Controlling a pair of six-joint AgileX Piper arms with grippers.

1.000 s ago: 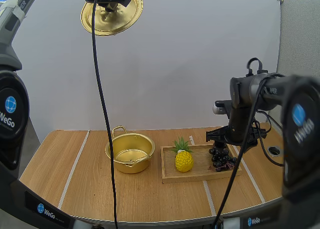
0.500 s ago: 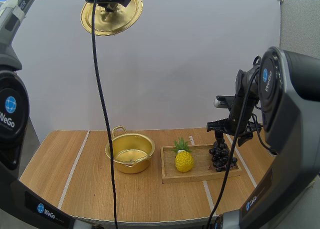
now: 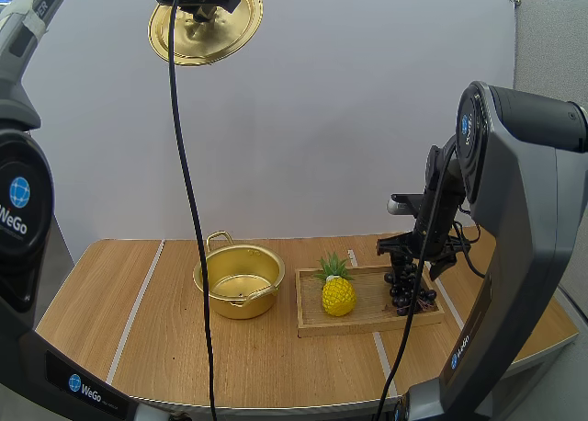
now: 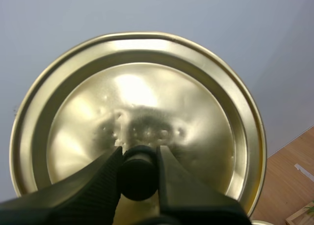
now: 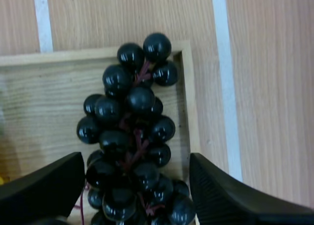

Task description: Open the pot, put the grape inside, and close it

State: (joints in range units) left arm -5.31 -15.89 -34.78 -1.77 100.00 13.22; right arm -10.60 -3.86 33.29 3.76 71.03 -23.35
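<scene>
Right gripper point(image 5: 136, 156) shifted, wide open astride grapes point(image 5: 132, 102)

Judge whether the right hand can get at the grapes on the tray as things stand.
Probably yes. The right hand hangs open right over the grapes, a finger on either side of the bunch, with nothing between. The pineapple stands apart on the tray.

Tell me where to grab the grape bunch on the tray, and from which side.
Grip the grape bunch across its wide middle, coming straight down. It lies flat, lengthwise beside the end rim of the wooden tray, which likely blocks a sideways approach. The right gripper hangs open above it, one finger to each long side.
</scene>
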